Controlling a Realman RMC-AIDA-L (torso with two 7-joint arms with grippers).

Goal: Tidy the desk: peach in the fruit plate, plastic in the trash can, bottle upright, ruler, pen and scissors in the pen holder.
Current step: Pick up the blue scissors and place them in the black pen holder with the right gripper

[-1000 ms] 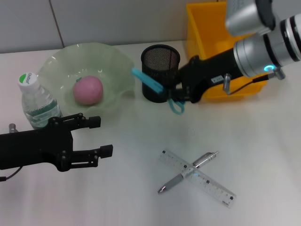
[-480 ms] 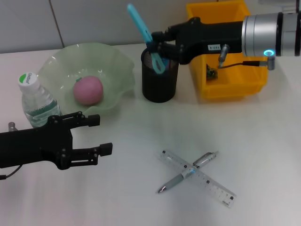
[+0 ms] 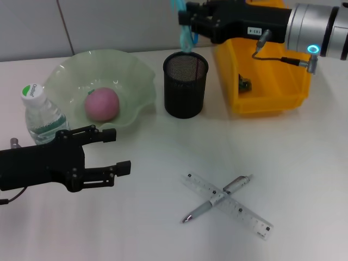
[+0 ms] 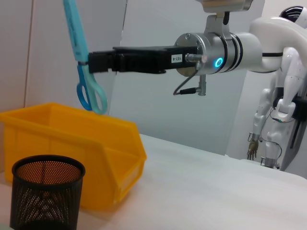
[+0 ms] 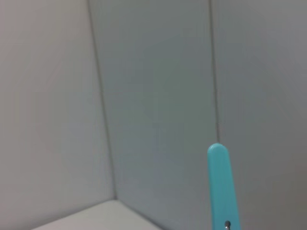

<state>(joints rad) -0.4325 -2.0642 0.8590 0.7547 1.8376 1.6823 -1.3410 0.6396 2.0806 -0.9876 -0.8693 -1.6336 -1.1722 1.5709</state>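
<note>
Above the pen holder (image 3: 185, 84), the right gripper (image 4: 91, 62) clamps upright scissors (image 4: 81, 62); left gripper (image 3: 117, 152) wide open.

Black wire-mesh pen holder (image 3: 185, 84); glossy yellow plastic bin (image 3: 261, 65).

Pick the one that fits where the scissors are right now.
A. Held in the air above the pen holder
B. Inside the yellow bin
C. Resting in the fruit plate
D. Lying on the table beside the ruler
A: the right hand grips the scissors well above the pen holder, handles down.
</note>
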